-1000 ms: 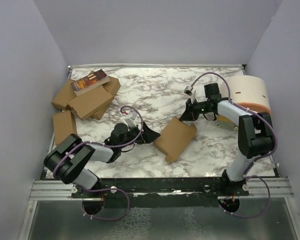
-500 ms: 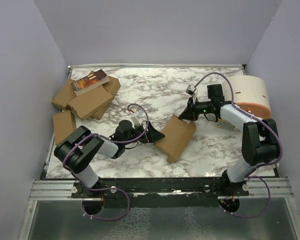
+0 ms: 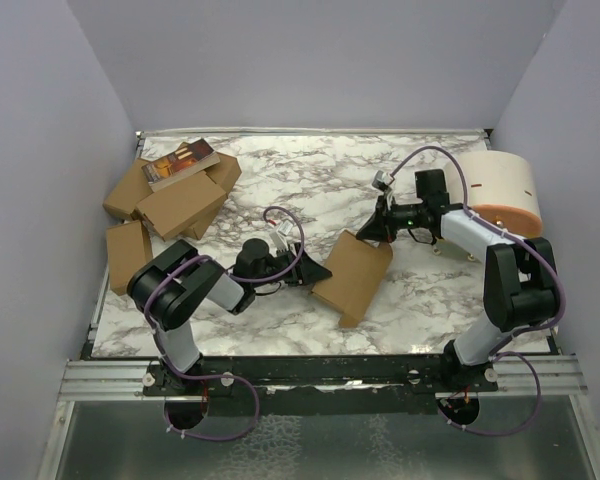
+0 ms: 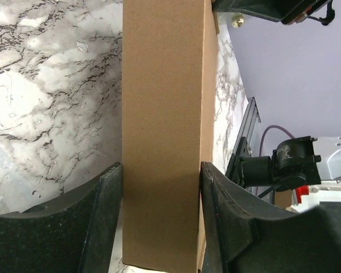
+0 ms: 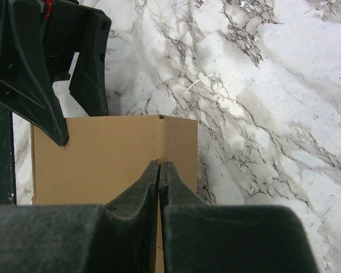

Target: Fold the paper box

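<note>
Moved forward since a moment ago, the left gripper [image 3: 318,272] now clasps the paper box [image 3: 355,275] between its fingers [image 4: 102,227], while the right gripper [image 5: 159,165], fingers pressed together, seemingly steadies the far end.

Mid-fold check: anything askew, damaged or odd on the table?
No spill or tear shows. The paper box lies skewed mid-table, gripped by the left gripper. Far left, the heap of cartons is jumbled, a book on top.

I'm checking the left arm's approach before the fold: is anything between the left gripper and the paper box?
Nothing visible. The left gripper straddles the paper box, one finger against each side, with only bare marble table beside it. The right gripper, shut, sits at the box's other end.
</note>
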Controlling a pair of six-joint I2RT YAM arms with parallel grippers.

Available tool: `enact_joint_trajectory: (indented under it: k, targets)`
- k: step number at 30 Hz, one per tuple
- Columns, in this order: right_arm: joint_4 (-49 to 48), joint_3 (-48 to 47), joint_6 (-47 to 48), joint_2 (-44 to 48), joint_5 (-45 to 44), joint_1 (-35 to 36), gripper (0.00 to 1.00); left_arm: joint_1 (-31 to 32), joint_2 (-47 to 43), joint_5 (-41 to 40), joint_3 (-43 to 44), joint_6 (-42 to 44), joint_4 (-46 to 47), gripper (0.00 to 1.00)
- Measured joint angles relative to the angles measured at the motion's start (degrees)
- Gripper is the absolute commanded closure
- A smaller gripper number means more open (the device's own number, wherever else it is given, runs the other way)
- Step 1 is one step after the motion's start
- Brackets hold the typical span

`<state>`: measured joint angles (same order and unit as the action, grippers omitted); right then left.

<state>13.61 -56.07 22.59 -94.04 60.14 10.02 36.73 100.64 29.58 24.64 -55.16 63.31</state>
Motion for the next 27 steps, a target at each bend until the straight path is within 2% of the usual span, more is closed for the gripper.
enact_joint_trajectory:
  k: [2, 5, 10, 13, 18, 20, 24, 27]
  targets:
    - [-0.02, 0.0, 0.07, 0.0, 0.35, 0.0, 0.99, -0.02, 0.33, 0.26, 0.0, -0.46, 0.5, 0.65]
    - [-0.09, 0.0, 0.11, 0.17, 0.81, 0.0, 0.95, -0.04, 0.35, 0.68, 0.0, -0.94, 0.92, 0.68]
    - [0.2, -0.04, 0.13, 0.48, 0.9, 0.0, 0.62, -0.2, 0.35, 0.94, 0.0, -1.75, 1.33, 0.71]
    - [1.92, -1.09, 0.48, 0.57, 0.85, 0.0, 0.5, -0.7, 0.22, 1.07, -0.04, -2.43, 1.81, 0.71]
    - [5.7, -4.35, 2.4, 3.37, 0.79, 0.0, 0.39, -3.41, -0.92, 1.2, -1.44, -4.46, 1.79, 0.74]
    - [7.15, -5.51, 4.17, 5.97, 0.79, 0.0, 0.31, -4.94, -1.81, 1.46, -2.23, -5.68, 1.64, 0.74]
    - [10.67, -6.71, 12.13, 11.67, 3.45, 0.0, 0.01, -7.28, -4.7, 2.23, -2.49, -8.09, -0.09, 0.73]
    - [16.61, -6.58, 25.2, 15.45, 7.72, 0.0, 0.0, -8.26, -6.6, 2.75, -0.61, -9.44, -4.96, 0.73]
